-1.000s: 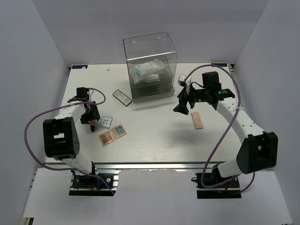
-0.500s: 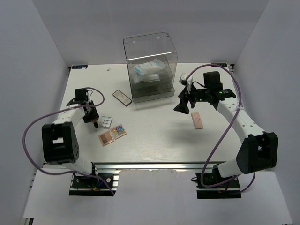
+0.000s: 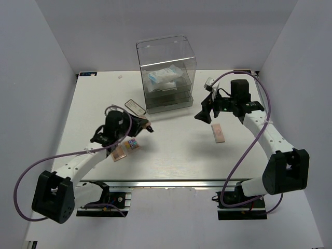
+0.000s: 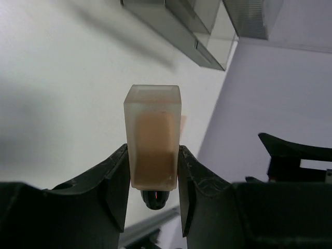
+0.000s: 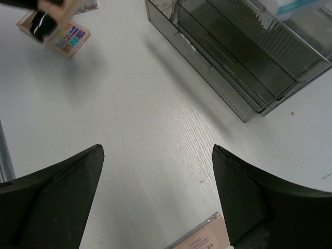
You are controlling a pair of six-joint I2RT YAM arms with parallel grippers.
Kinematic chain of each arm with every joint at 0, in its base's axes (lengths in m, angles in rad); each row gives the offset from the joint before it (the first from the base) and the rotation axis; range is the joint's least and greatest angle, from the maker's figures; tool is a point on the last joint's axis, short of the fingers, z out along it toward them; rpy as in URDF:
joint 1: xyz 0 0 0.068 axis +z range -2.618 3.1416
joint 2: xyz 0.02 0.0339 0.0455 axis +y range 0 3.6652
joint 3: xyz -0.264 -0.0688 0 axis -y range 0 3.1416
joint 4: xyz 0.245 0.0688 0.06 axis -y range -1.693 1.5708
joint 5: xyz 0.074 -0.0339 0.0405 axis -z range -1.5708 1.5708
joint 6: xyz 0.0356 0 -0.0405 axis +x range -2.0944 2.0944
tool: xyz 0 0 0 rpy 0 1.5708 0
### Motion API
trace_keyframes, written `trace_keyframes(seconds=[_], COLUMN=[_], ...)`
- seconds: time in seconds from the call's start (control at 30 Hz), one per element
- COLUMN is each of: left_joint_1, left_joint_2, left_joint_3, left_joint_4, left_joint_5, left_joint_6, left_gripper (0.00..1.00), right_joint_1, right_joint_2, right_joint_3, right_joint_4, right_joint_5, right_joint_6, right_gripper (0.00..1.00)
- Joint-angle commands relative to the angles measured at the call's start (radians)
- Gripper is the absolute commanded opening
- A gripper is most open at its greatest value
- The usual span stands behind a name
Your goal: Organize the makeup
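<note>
My left gripper [image 3: 144, 126] is shut on the small brown bottle [image 4: 153, 135] and holds it above the table's middle, in front of the drawer box. The bottle also shows in the right wrist view [image 5: 49, 13]. The multicoloured palette [image 3: 132, 144] and the pink palette [image 3: 118, 152] lie under the left arm. The white-grid palette is hidden. The dark-framed flat case [image 3: 136, 107] lies left of the box. My right gripper [image 3: 203, 116] is open and empty above the table. The peach palette [image 3: 219, 133] lies just below it, also in the right wrist view [image 5: 205, 241]. A white-and-blue packet [image 3: 163, 78] lies inside the box.
The tall clear acrylic drawer box [image 3: 166, 57] stands at the back centre; its drawers show in the right wrist view [image 5: 244, 62] and its lower edge in the left wrist view [image 4: 176, 26]. White walls enclose the table on three sides.
My left arm has swung from the table's left side to the middle, carrying the brown bottle up off the table. The right gripper has shifted slightly to the right.
</note>
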Motion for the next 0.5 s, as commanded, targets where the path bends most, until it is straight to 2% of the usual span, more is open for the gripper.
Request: trace_keyframes(seconds=[0.0,0.07,0.17,0.23,0.37,0.47], left_joint_1=[-0.127,-0.197,-0.240,-0.250,-0.260,-0.262], left_joint_2=[-0.015,0.034,0.141,0.202,0.371,0.432], left_joint_3=[-0.027,0.003,0.082,0.161,0.311,0.384], left_joint_4=[0.201,0.223,0.237,0.249,0.153,0.157], left_joint_5=[-0.226,-0.355,-0.436,-0.453,-0.483,-0.495], left_joint_6=[-0.389,-0.483,-0.600,-0.622,-0.717,-0.768], left_gripper=[0.00,0.00,0.00,0.00,0.00,0.00], right_joint_1=[-0.023,-0.031,-0.057,-0.068,-0.094,-0.107], right_joint_2=[-0.038,-0.049,-0.067,-0.082,-0.106,-0.125], right_joint_3=[-0.007,-0.013,-0.026,-0.038,-0.061,-0.081], right_joint_4=[0.079,0.095,0.112,0.118,0.131,0.135], right_joint_5=[-0.009,-0.008,-0.003,-0.003,-0.003,-0.003], right_joint_6=[0.052,0.064,0.073,0.078,0.090,0.096], right_gripper=[0.89,0.89,0.89,0.90,0.89,0.89])
